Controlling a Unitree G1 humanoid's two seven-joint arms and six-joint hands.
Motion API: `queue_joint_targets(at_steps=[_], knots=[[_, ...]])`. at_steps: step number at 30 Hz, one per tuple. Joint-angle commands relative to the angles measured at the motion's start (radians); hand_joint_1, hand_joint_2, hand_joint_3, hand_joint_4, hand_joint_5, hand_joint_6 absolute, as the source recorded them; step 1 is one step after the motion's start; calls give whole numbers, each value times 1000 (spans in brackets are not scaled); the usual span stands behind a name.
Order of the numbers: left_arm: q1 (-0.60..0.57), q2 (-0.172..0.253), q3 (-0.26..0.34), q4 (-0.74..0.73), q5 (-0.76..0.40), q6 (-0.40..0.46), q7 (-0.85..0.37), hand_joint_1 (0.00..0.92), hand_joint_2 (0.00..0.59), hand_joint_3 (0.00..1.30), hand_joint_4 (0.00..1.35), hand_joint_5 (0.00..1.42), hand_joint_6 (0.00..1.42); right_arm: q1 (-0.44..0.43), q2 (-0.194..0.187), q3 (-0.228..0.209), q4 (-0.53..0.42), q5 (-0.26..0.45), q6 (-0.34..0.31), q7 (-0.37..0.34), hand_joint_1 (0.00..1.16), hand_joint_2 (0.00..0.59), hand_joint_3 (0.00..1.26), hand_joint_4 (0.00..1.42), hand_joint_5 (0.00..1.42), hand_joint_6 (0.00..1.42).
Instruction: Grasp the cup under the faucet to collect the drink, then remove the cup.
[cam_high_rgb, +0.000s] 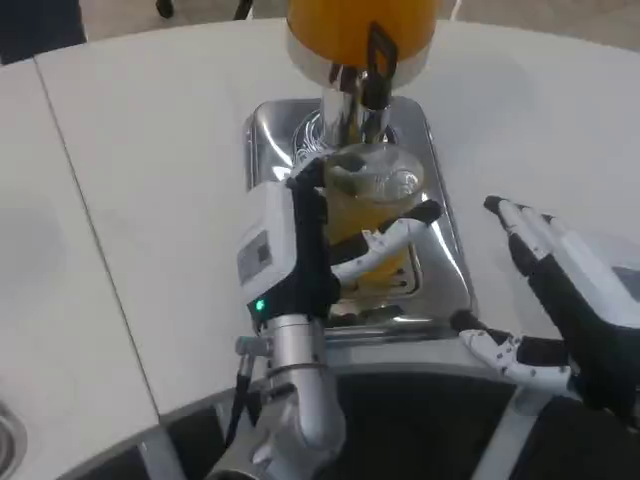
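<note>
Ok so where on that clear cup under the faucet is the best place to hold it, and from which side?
Grip the clear cup around its side wall, about mid-height, coming from the robot's left, as the left hand does now. The cup is held upright above the metal drip tray with the faucet right above its open mouth, so the top is blocked and a sideways wrap probably keeps the drink level.
</note>
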Motion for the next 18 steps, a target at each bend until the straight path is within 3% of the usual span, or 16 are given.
queue_joint_targets(at_steps=[1,9,15,18], knots=[[43,40,18,-48,-19,-20,-18,617,23,1167,1063,1424,1424,-12,0,23,38,24,-19,-37,514,417,0,0,0,143],[96,128,56,-163,-35,-11,-73,581,5,1192,1051,1424,1424,-7,-10,38,85,66,-48,-111,526,439,0,0,0,146],[144,173,93,-252,-61,-2,-145,576,14,1199,1051,1424,1424,17,-56,32,81,77,-96,-150,543,452,0,0,0,147],[167,193,102,-324,-50,48,-174,575,14,1202,1059,1424,1424,29,-63,21,88,94,-97,-169,546,452,0,0,0,147]])
